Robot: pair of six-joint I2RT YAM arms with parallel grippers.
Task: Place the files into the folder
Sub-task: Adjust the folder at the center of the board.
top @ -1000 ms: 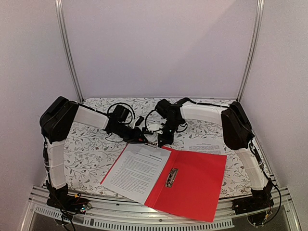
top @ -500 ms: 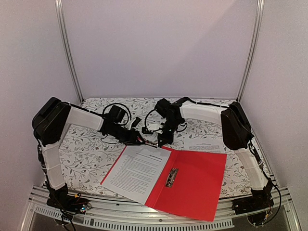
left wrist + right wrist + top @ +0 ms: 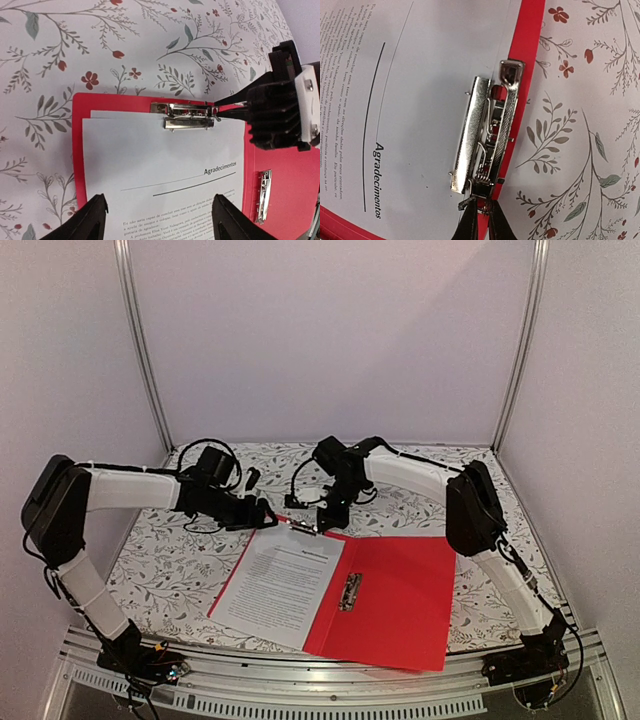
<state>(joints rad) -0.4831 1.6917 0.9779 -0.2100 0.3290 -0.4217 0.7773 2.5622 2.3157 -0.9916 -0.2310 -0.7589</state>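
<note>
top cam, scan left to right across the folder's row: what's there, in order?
Floral table cover → files → spine clip → bare red flap of the folder → right arm.

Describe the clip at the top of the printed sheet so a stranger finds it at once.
Find the open red folder on the floral tablecloth; a printed sheet covers its left half. The metal clip lies across that sheet's far edge, above the heading Agradecimentos. The second clip sits beside the fold on bare red.
</note>
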